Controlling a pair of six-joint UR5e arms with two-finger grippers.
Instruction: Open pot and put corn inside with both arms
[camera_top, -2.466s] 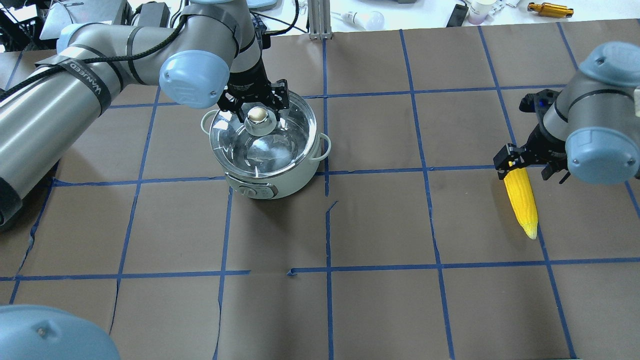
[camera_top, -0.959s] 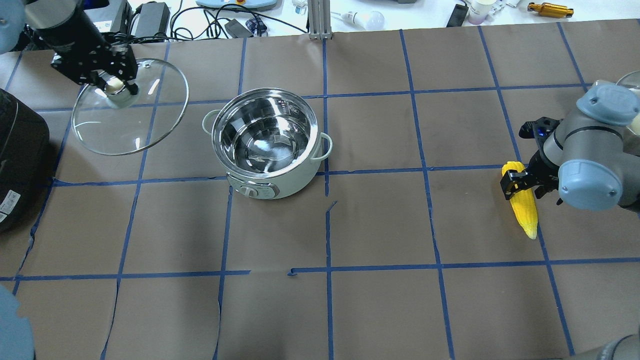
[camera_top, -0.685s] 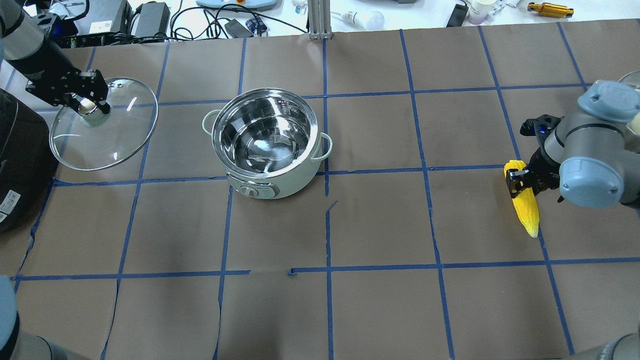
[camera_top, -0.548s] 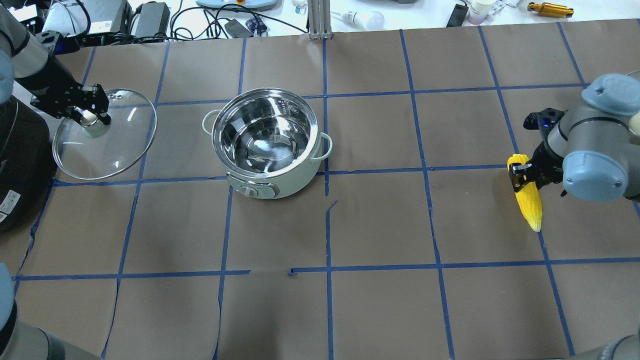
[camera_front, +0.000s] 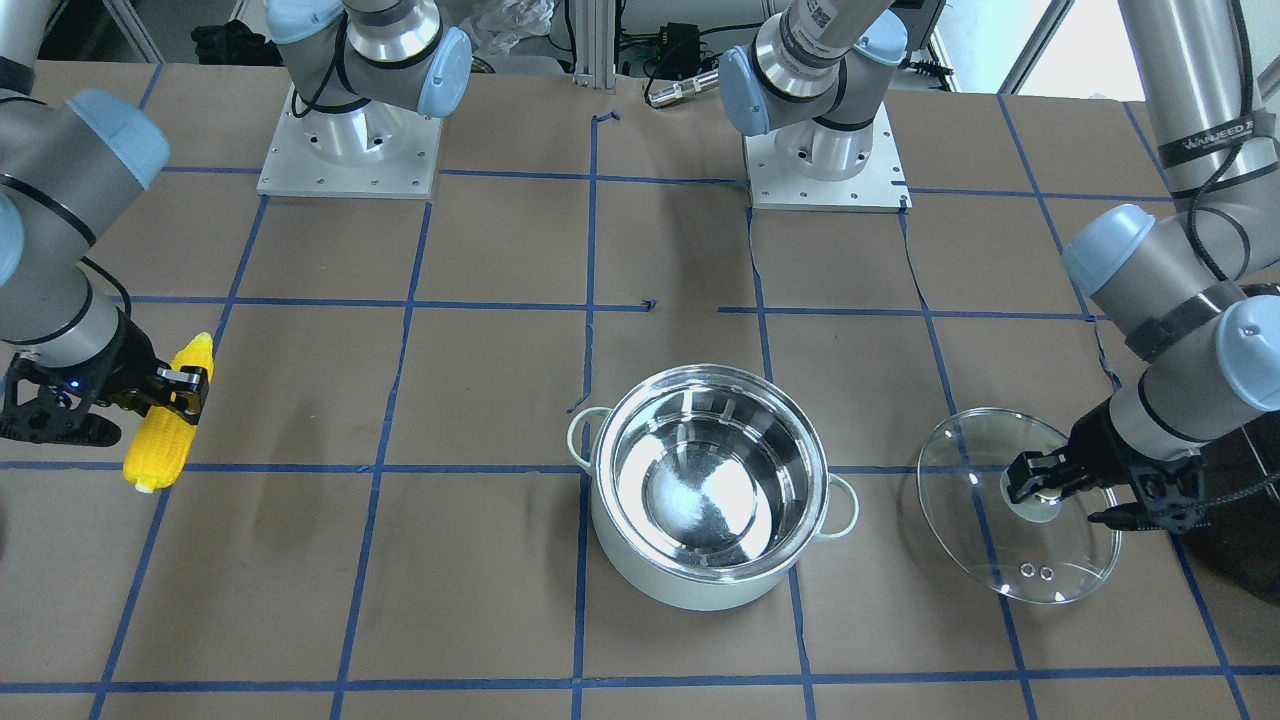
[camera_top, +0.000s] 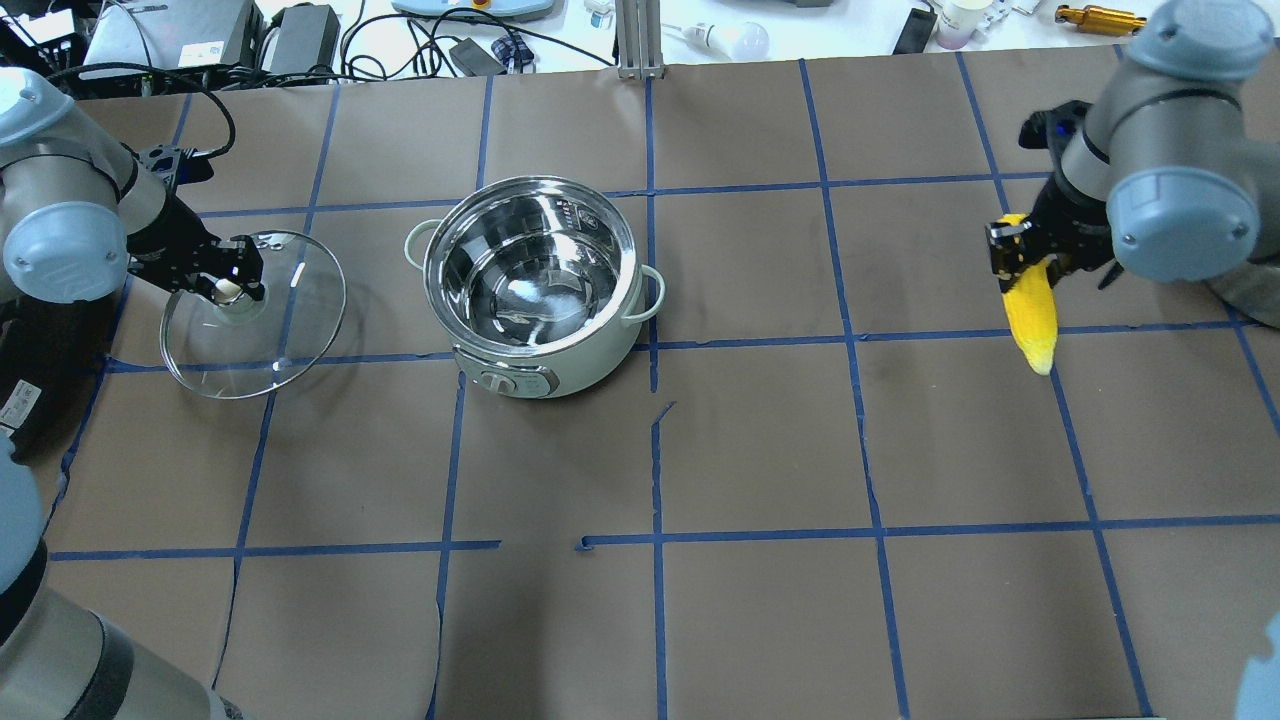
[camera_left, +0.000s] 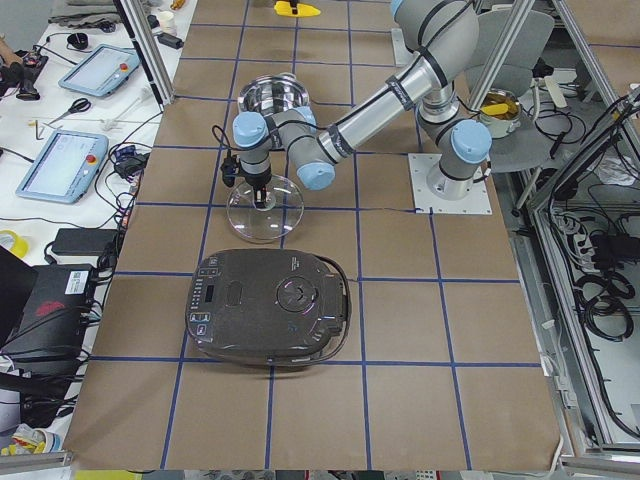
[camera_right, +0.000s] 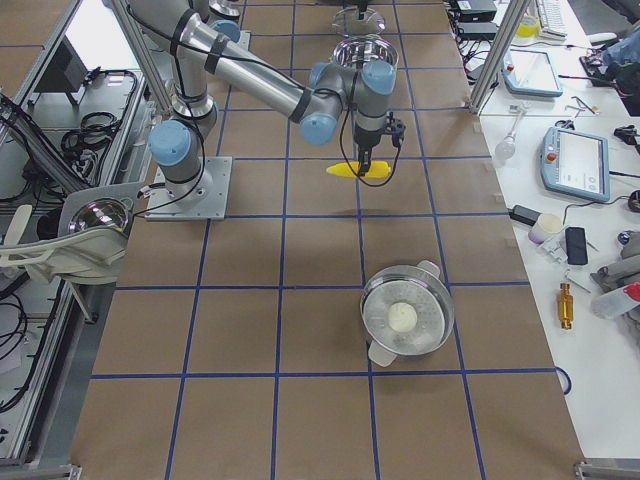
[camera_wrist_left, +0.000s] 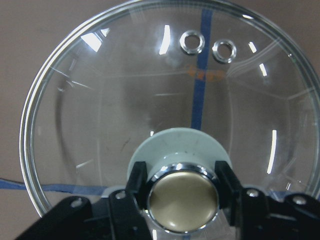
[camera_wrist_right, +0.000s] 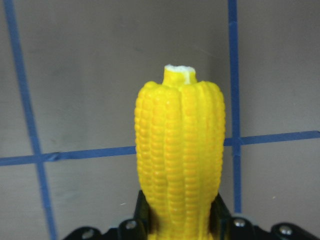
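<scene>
We have left gripper (camera_top: 228, 287) pinching the lid (camera_top: 275, 340) knob, beside the open pot (camera_top: 590, 352); right gripper (camera_top: 1022, 255) clamps the corn (camera_top: 1033, 318) near its thick end, well apart from pot.

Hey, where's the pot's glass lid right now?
In the overhead view the glass lid is on the left side of the table, off the pot and just to its left, with its knob clamped in the left end effector.

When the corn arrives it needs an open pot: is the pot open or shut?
Open. The pot shows its bare steel inside, with nothing in it; the left gripper holds the glass lid off to one side.
</scene>
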